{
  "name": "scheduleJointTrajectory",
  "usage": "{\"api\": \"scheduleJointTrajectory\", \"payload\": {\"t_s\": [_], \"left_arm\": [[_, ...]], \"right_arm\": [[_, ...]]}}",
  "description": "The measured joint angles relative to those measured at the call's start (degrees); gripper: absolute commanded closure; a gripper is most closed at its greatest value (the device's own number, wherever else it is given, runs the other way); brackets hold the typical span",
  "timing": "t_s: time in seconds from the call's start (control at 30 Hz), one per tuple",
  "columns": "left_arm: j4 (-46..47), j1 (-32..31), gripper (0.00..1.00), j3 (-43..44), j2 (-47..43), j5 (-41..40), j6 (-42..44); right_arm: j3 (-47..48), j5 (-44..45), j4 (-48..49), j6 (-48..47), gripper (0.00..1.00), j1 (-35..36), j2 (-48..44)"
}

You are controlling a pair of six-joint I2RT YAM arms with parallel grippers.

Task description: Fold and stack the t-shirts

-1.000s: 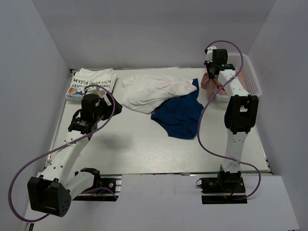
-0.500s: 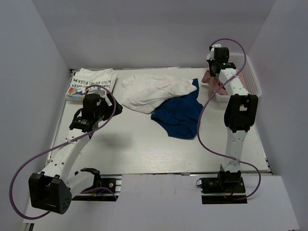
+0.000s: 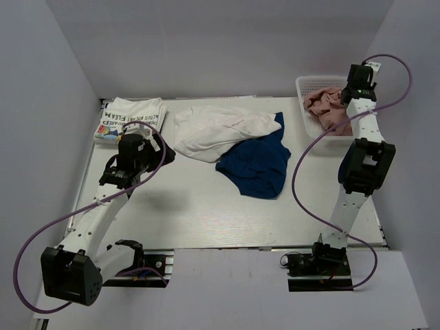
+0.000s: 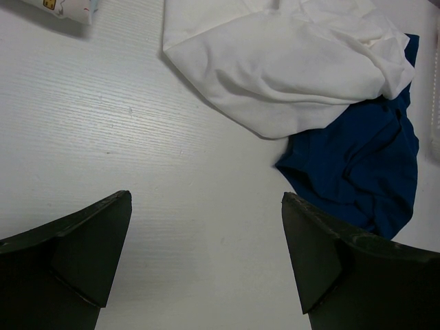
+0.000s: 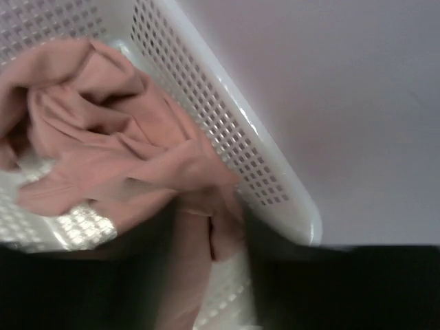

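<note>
A folded white t-shirt with black lettering point(image 3: 130, 118) lies at the back left; its corner shows in the left wrist view point(image 4: 65, 8). A crumpled white t-shirt point(image 3: 213, 130) lies mid-table, also in the left wrist view point(image 4: 289, 69). My left gripper point(image 3: 159, 154) is open and empty over bare table point(image 4: 206, 199), just left of the crumpled shirt. My right gripper point(image 3: 355, 88) is over the white mesh basket point(image 3: 300, 96), its fingers opening around a strand of pink garment point(image 5: 199, 227); this view is blurred.
A dark blue garment point(image 3: 258, 165) lies against the crumpled shirt's front right edge, also in the left wrist view point(image 4: 357, 165). The pink garment point(image 3: 326, 106) fills the basket, whose rim point(image 5: 227, 103) stands against the back right wall. Walls close in on the left, back and right.
My right arm has swung right, carrying the pink garment from the basket's left edge to over the basket. My left arm has barely moved.
</note>
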Motion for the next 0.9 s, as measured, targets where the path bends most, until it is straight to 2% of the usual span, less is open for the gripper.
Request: {"api": "scheduleJointTrajectory", "payload": {"t_s": [0.07, 0.17, 0.27, 0.4, 0.5, 0.6, 0.7, 0.9], "left_arm": [[0.0, 0.0, 0.00, 0.0, 0.1, 0.1, 0.0], [0.0, 0.0, 0.00, 0.0, 0.1, 0.2, 0.0], [0.0, 0.0, 0.00, 0.0, -0.1, 0.5, 0.0], [1.3, 0.0, 0.00, -0.5, -1.2, 1.2, 0.0], [2.3, 0.0, 0.00, -0.5, -1.6, 2.0, 0.0], [3.0, 0.0, 0.00, -0.6, -1.5, 2.6, 0.0], [4.3, 0.0, 0.00, -1.2, -1.3, 3.5, 0.0], [4.2, 0.0, 0.00, -2.4, -0.4, 4.0, 0.0]], "right_arm": [[-2.2, -1.3, 0.0, -0.3, 0.10, -0.4, -0.5], [-4.1, -7.6, -1.1, -1.7, 0.10, 0.9, -1.5], [-8.0, -14.0, -1.2, -3.8, 0.10, 3.5, -6.6], [-18.8, -18.7, 0.1, -5.0, 0.10, 9.3, -22.3], [-32.1, -21.3, 6.3, -1.9, 0.10, 14.7, -37.0], [-42.7, -23.3, 10.4, 2.7, 0.10, 19.2, -45.0], [-49.7, -24.1, 12.0, 6.4, 0.10, 23.5, -45.5], [-58.5, -20.1, 9.8, 10.3, 0.10, 32.9, -37.0]]}}
